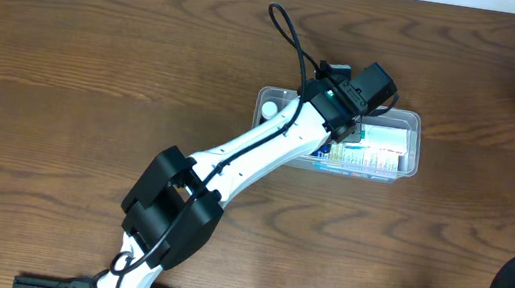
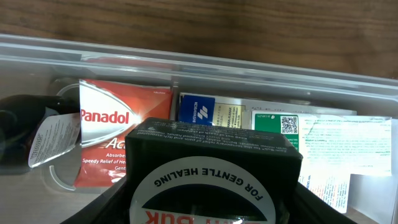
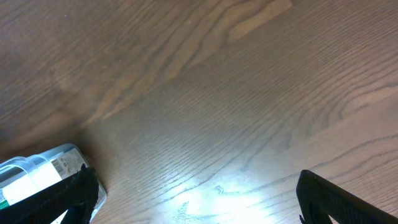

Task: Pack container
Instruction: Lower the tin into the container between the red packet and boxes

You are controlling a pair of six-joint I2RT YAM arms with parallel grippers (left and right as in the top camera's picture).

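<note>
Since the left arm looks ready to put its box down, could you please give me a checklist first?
1. Grip: left gripper holds black box, ok.
2. Box above clear container: ok.
3. Landing spot free: cannot tell, box hides it.
4. Panadol packet and dark bottle already inside: ok.
5. right gripper open, apart over table: ok.

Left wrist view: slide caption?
Left gripper holds a black box over the clear container, which holds a Panadol packet and dark bottle.
</note>
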